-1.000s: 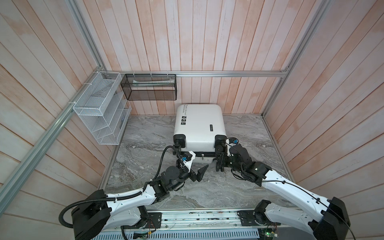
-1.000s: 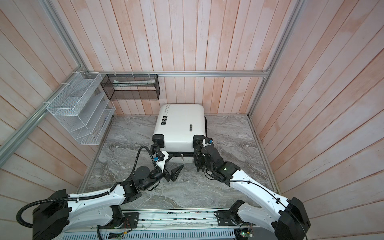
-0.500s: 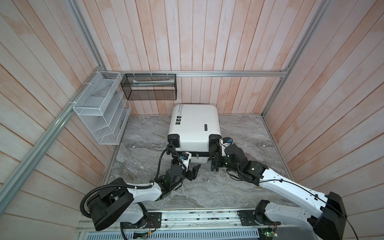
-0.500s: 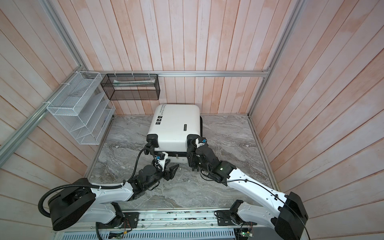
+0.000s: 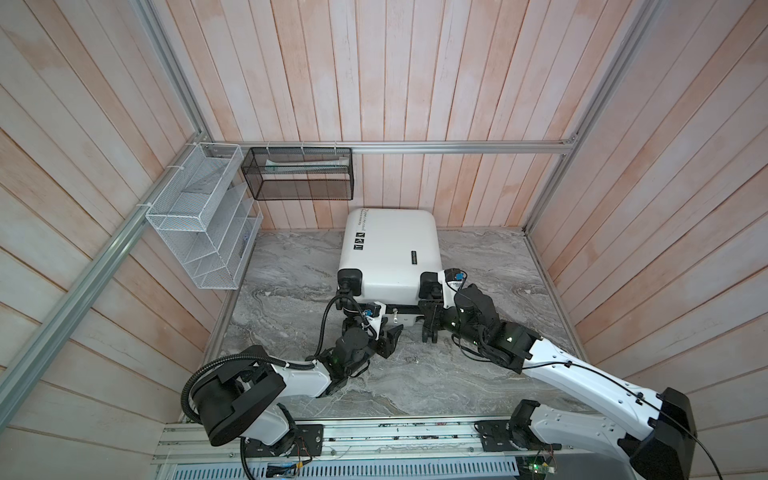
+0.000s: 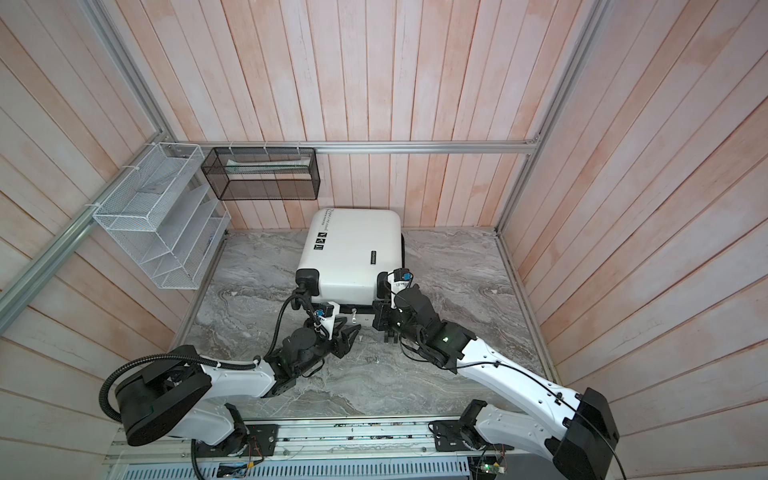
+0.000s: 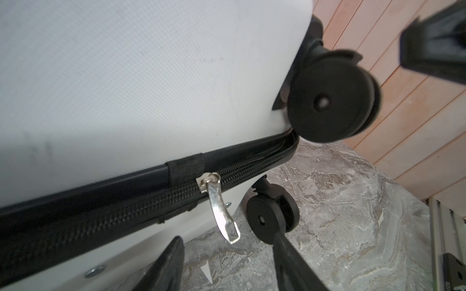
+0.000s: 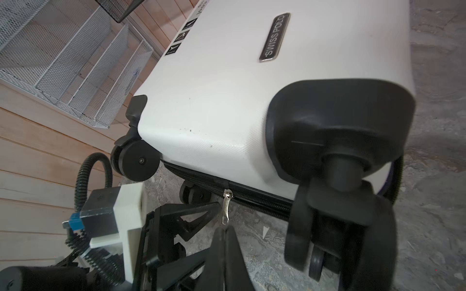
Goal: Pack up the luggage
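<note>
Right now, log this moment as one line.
luggage: lid shut, flat on floor | zipper pull: hanging free | left gripper: open, at pull, not gripping | right gripper: shut, nothing seen held

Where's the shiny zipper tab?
In a top view, the silver metal zipper pull hangs mid-scene from the white hard-shell suitcase's near, wheeled end, right in front of the open left tool.

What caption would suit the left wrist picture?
Open jaws poised near the dangling silver metal zipper pull of a white hard-shell suitcase.

Luggage (image 5: 390, 257) badge reads SWISS POLO in the right wrist view; 1 wheel (image 7: 330, 100) seemingly blurred.
</note>
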Motion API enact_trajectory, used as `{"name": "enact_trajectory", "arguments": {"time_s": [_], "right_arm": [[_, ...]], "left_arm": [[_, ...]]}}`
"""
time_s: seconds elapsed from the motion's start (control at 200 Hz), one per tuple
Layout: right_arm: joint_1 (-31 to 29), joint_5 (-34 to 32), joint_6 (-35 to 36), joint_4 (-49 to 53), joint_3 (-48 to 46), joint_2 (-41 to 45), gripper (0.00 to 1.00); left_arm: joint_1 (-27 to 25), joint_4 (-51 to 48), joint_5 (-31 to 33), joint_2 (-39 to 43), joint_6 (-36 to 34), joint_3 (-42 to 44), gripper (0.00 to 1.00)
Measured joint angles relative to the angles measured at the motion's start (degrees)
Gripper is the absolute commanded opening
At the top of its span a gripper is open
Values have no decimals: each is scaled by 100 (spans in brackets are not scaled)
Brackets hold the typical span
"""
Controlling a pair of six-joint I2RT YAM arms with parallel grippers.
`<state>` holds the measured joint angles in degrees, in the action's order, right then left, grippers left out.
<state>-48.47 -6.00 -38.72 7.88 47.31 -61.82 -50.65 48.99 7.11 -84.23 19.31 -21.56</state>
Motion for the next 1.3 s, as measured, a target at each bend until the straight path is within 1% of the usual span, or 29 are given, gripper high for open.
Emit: {"name": "enact_trajectory", "arguments": {"time_s": [0.02, 0.055, 0.12, 0.18, 0.22, 0.26, 0.3, 0.31, 0.32, 0.35, 0.415, 0.57, 0.66, 0.75, 0.825, 0.925, 1.065, 1.185, 1.24, 1.3], "right_arm": [[17, -15, 11, 11, 0, 0, 0], [68, -44, 31, 63, 9, 7, 6], [251, -68, 81, 162, 26, 55, 23], [518, -44, 162, 275, 55, 170, 35], [688, -46, 184, 317, 79, 262, 44], [844, -33, 188, 354, 109, 352, 54], [970, -28, 229, 385, 142, 442, 62], [994, -9, 262, 393, 151, 461, 64], [1010, -9, 297, 398, 157, 472, 65], [1054, 13, 350, 420, 184, 516, 69], [1084, 98, 474, 426, 195, 577, 75], [1086, 308, 621, 557, 192, 586, 80], [1080, 400, 636, 564, 153, 562, 81], [1016, 415, 634, 560, 70, 505, 82], [861, 332, 636, 584, 9, 396, 82], [612, 142, 634, 590, -13, 214, 82], [391, -214, 590, 584, -15, -31, 82], [304, -518, 553, 542, -57, -238, 79], [293, -634, 538, 535, -76, -328, 76], [289, -745, 525, 518, -79, -409, 71]], "left_arm": [[-20, 26, 35, 0, 17, 0, 62], [-83, 42, 92, 2, 28, 0, 63], [-280, 28, 238, 9, 44, 0, 64], [-538, -28, 369, 81, 50, 2, 67], [-684, -74, 431, 170, 52, 4, 72], [-813, -155, 511, 323, 44, 4, 78], [-892, -234, 568, 503, 39, 11, 88], [-907, -264, 584, 560, 48, 13, 96], [-914, -284, 614, 616, 87, 13, 99], [-933, -350, 675, 793, 61, 22, 100], [-935, -459, 850, 1239, 20, 35, 100], [-933, -654, 1403, 2085, -203, 35, 100], [-881, -732, 1648, 2273, -310, 31, 100], [-734, -1023, 1932, 2339, -162, -11, 100], [-461, -1169, 1930, 2417, 50, 11, 100], [-144, -1110, 1930, 2605, 297, 210, 100], [-125, -1176, 1888, 2664, 457, 367, 100], [-125, -1268, 1829, 2579, 518, 367, 100], [-125, -1290, 1757, 2492, 535, 367, 100], [-131, -1305, 1679, 2365, 535, 367, 100]]}}
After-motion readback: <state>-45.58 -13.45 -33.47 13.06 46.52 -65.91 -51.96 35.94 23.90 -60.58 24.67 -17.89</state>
